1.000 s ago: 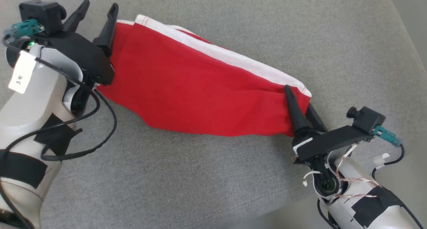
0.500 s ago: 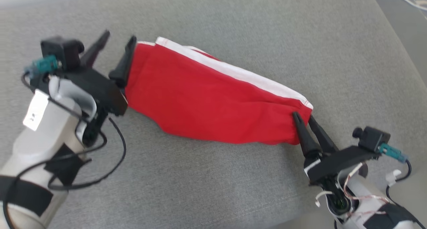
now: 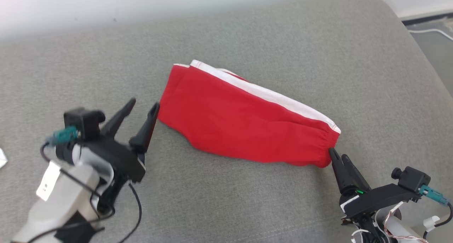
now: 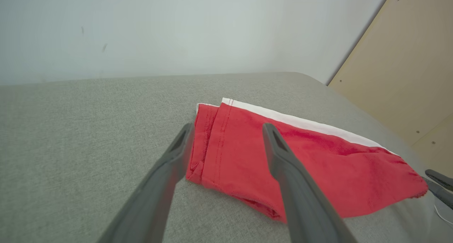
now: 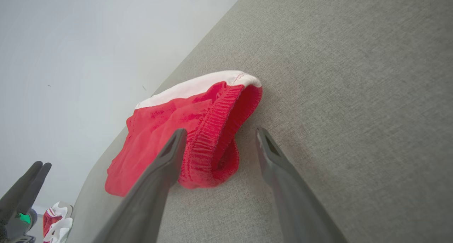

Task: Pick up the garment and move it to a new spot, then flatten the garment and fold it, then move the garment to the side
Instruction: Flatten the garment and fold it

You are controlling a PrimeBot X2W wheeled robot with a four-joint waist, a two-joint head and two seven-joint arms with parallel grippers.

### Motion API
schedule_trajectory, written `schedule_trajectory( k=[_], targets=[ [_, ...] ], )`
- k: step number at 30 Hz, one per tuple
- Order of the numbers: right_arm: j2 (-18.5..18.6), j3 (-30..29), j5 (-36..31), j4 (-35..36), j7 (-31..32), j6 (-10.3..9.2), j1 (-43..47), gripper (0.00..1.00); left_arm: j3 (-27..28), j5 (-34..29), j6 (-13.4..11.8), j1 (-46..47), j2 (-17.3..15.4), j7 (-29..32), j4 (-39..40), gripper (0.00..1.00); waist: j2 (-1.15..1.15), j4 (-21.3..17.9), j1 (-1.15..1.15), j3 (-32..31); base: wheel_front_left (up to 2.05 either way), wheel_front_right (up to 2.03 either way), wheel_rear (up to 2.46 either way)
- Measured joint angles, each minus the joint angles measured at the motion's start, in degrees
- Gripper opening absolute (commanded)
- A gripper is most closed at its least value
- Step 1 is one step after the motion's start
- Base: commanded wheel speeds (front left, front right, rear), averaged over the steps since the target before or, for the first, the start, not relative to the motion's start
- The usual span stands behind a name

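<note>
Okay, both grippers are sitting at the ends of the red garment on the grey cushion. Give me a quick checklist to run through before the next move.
1. Left gripper open: ok, fingers spread, holding nothing.
2. Right gripper open: ok, the right wrist view shows its fingers apart.
3. Garment folded: ok, it lies as one long red strip.
4. Garment flat: not ok, its elastic end bulges open.
5. Right gripper clear of the cloth: cannot tell, its tips sit right at the elastic end.
6. Cushion room beside the garment: ok, bare grey fabric on every side.
</note>
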State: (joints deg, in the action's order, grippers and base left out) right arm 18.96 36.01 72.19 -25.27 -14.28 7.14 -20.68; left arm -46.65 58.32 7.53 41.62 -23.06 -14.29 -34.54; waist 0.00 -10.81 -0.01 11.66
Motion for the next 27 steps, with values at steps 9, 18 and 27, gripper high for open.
schedule_trajectory(
  k=[9,18,27],
  targets=[
    [-0.67,-2.31,4.24,1.20,-0.01,0.00,0.59,1.00,4.52,1.32,-1.58,-10.43,-0.43,-0.01,7.81,1.00,0.00,1.69,0.00,-2.15,0.00,0.00,0.00],
    [-1.44,-3.20,6.51,-2.92,1.45,0.00,-0.69,1.00,8.93,0.38,-4.59,-17.09,-0.71,-0.01,17.22,1.00,0.00,3.38,0.01,-1.97,0.00,0.00,0.00],
    [-2.01,-2.89,7.62,-8.00,4.78,-0.01,-4.10,1.00,9.32,-6.37,-7.23,-20.78,-0.05,-0.02,25.93,1.00,0.00,5.47,0.02,-0.93,0.00,0.00,0.00]
  ],
)
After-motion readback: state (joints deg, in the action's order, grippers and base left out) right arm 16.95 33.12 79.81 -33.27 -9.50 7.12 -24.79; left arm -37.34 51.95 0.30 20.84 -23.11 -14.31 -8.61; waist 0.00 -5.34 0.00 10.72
